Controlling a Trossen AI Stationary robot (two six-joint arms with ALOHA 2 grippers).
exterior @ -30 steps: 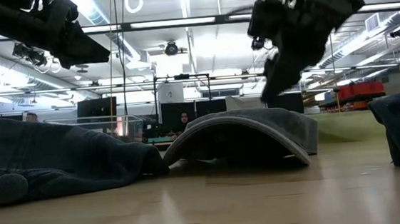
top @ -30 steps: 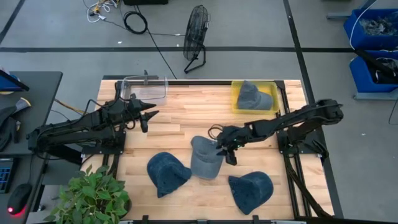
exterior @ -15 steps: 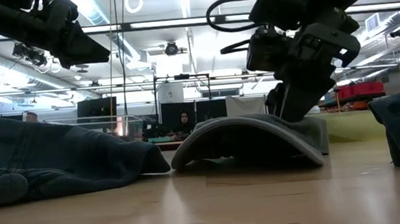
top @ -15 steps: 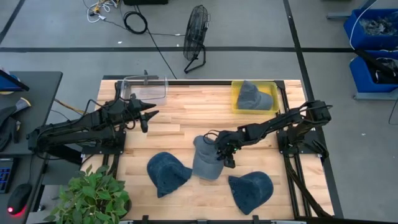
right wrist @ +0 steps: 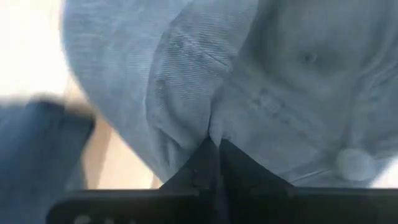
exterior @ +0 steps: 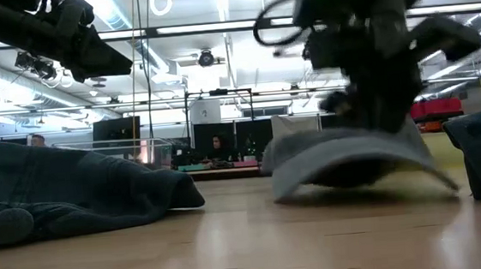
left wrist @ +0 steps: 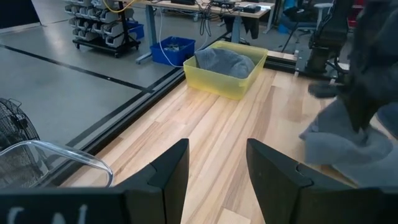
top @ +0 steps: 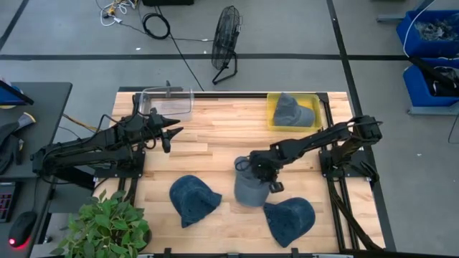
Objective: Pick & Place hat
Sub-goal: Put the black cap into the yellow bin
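Observation:
A grey hat (top: 249, 190) lies mid-table, and my right gripper (top: 258, 174) stands over it, shut on its cloth. In the low view the hat (exterior: 354, 156) arches under the gripper (exterior: 378, 111). Two blue denim hats (top: 192, 199) (top: 289, 218) lie near the front edge. A yellow bin (top: 274, 115) at the back right holds another grey hat (top: 290, 109). My left gripper (top: 174, 131) hovers open over the table's left side, nothing between its fingers (left wrist: 217, 163). My right gripper pinches a raised fold of the grey hat's crown (right wrist: 208, 124) between its two shut fingers (right wrist: 202, 163), some way from the top button (right wrist: 351, 163). The fingers come from above, slanting in from the table's right. Whether the hat's lower edges (exterior: 278, 196) touch the table, I cannot tell.
A clear plastic container (top: 168, 100) stands at the back left corner. A potted plant (top: 107, 226) sits off the front left corner. Bare wood lies between the yellow bin and the grey hat.
My right gripper has moved from the hat's right side onto its crown, come down and shut on a fold of cloth. The grey hat has shifted toward the table's right edge and slightly nearer, and its crown has bunched up.

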